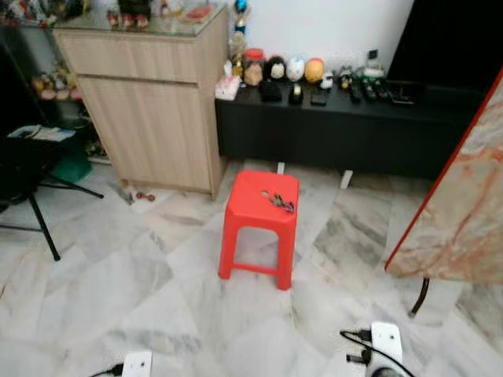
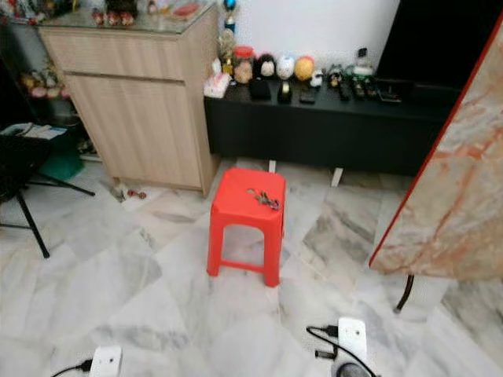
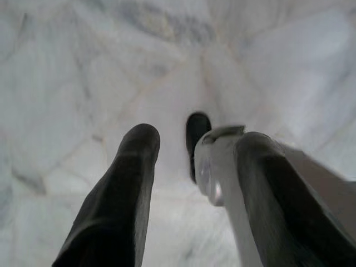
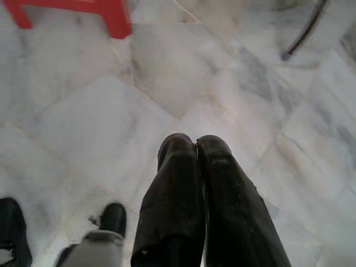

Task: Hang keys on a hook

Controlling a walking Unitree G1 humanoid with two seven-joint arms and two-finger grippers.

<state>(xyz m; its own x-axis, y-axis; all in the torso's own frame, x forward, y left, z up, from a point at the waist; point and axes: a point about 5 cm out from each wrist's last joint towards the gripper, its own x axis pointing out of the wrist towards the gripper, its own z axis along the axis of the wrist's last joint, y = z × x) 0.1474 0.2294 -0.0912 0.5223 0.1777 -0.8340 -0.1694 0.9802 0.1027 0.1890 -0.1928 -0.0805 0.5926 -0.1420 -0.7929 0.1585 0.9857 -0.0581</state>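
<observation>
A bunch of keys (image 1: 281, 202) lies on the seat of a red plastic stool (image 1: 259, 188) standing on the marble floor ahead of me. Both arms hang low at my sides, well short of the stool; their white wrists (image 1: 386, 341) peek in at the bottom of the eye views. In the left wrist view my left gripper (image 3: 194, 142) is open, its fingers pointing down at the floor. My right gripper (image 4: 196, 146) is shut with nothing in it, and a leg of the stool (image 4: 114, 16) shows beyond it.
A wooden cabinet (image 1: 149, 110) stands at the back left, and beside it a low black bench (image 1: 346, 129) with small ornaments along the wall. A marble slab with a red edge (image 1: 464, 204) juts in at the right. A black stand (image 1: 31, 184) is at the left.
</observation>
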